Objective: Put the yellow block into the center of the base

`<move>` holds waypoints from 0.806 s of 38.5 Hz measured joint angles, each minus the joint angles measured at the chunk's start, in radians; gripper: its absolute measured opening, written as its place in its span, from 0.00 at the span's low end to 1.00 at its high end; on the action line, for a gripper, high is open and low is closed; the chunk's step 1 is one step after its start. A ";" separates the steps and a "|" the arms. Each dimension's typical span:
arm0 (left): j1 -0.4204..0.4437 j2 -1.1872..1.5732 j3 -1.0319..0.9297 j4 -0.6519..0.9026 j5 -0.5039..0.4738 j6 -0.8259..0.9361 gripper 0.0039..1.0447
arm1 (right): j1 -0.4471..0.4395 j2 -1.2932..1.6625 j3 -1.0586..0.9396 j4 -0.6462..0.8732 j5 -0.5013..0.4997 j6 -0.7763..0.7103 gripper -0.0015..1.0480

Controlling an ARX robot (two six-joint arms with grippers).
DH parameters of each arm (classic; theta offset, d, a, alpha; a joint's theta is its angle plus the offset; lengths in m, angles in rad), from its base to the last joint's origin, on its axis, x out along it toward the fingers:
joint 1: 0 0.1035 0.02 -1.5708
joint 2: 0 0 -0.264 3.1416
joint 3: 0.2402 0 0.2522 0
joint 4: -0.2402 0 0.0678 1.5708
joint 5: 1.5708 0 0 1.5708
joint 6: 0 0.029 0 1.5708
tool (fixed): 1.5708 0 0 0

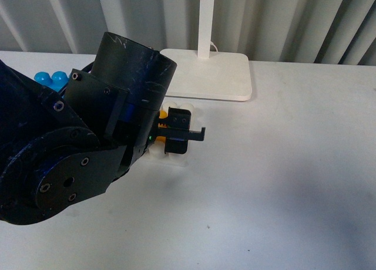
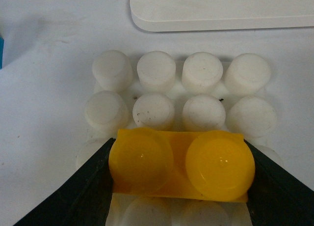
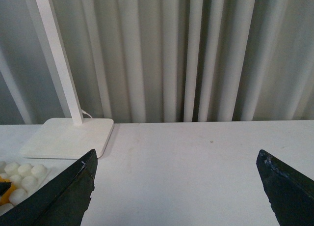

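In the left wrist view my left gripper [image 2: 180,169] is shut on the yellow block [image 2: 180,167], one black finger at each short end, its two studs facing the camera. The block lies over the white studded base [image 2: 179,96], across its two middle columns, with two rows of studs showing beyond it and more studs under it. In the front view the left arm hides most of the base [image 1: 176,159]; a sliver of the yellow block [image 1: 163,114] shows by the gripper [image 1: 176,132]. My right gripper [image 3: 179,186] is open and empty above bare table; the base [image 3: 22,179] and the block [image 3: 4,192] show at its edge.
A white lamp foot [image 1: 211,75] with a pole [image 1: 205,20] stands just behind the base. A blue brick [image 1: 50,78] shows behind the left arm at the left. A grey pleated curtain closes the back of the white table.
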 joint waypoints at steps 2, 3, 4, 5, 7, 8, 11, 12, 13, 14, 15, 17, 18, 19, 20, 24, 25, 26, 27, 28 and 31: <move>0.002 0.000 0.000 0.000 0.005 0.003 0.62 | 0.000 0.000 0.000 0.000 0.000 0.000 0.91; 0.003 -0.001 0.000 0.002 0.005 0.004 0.62 | 0.000 0.000 0.000 0.000 0.000 0.000 0.91; 0.005 -0.003 0.000 0.003 0.006 0.004 0.62 | 0.000 0.000 0.000 0.000 0.000 0.000 0.91; 0.006 -0.004 -0.002 0.005 0.006 0.004 0.62 | 0.000 0.000 0.000 0.000 0.000 0.000 0.91; 0.008 -0.008 -0.006 0.009 0.012 0.003 0.62 | 0.000 0.000 0.000 0.000 0.000 0.000 0.91; 0.009 -0.011 -0.009 0.010 0.015 0.003 0.62 | 0.000 0.000 0.000 0.000 0.000 0.000 0.91; 0.014 -0.023 -0.018 0.016 0.039 -0.006 0.72 | 0.000 0.000 0.000 0.000 0.000 0.000 0.91; 0.017 -0.026 -0.027 0.015 0.055 -0.014 0.77 | 0.000 0.000 0.000 0.000 0.000 0.000 0.91; 0.019 -0.026 -0.039 0.016 0.060 -0.024 0.82 | 0.000 0.000 0.000 0.000 0.000 0.000 0.91; 0.019 -0.034 -0.045 0.018 0.059 -0.028 0.87 | 0.000 0.000 0.000 0.000 0.000 0.000 0.91; 0.019 -0.046 -0.054 0.018 0.058 -0.028 0.92 | 0.000 0.000 0.000 0.000 0.000 0.000 0.91; 0.021 -0.074 -0.074 0.018 0.056 -0.028 0.95 | 0.000 0.000 0.000 0.000 0.000 0.000 0.91; 0.023 -0.084 -0.080 0.018 0.054 -0.028 0.94 | 0.000 0.000 0.000 0.000 0.000 0.000 0.91; 0.026 -0.099 -0.087 0.018 0.054 -0.028 0.94 | 0.000 0.000 0.000 0.000 0.000 0.000 0.91; 0.031 -0.121 -0.097 0.018 0.053 -0.029 0.94 | 0.000 0.000 0.000 0.000 0.000 0.000 0.91; 0.067 -0.232 -0.148 0.039 0.054 -0.036 0.94 | 0.000 0.000 0.000 0.000 0.000 0.000 0.91; 0.079 -0.267 -0.168 0.047 0.056 -0.040 0.94 | 0.000 0.000 0.000 0.000 0.000 0.000 0.91; 0.093 -0.304 -0.190 0.053 0.061 -0.043 0.94 | 0.000 0.000 0.000 0.000 0.000 0.000 0.91; 0.103 -0.330 -0.206 0.057 0.065 -0.046 0.94 | 0.000 0.000 0.000 0.000 0.000 0.000 0.91; 0.120 -0.370 -0.232 0.062 0.068 -0.051 0.94 | 0.000 0.000 0.000 0.000 0.000 0.000 0.91; 0.185 -0.505 -0.319 0.062 0.104 -0.074 0.94 | 0.000 0.000 0.000 0.000 0.000 0.000 0.91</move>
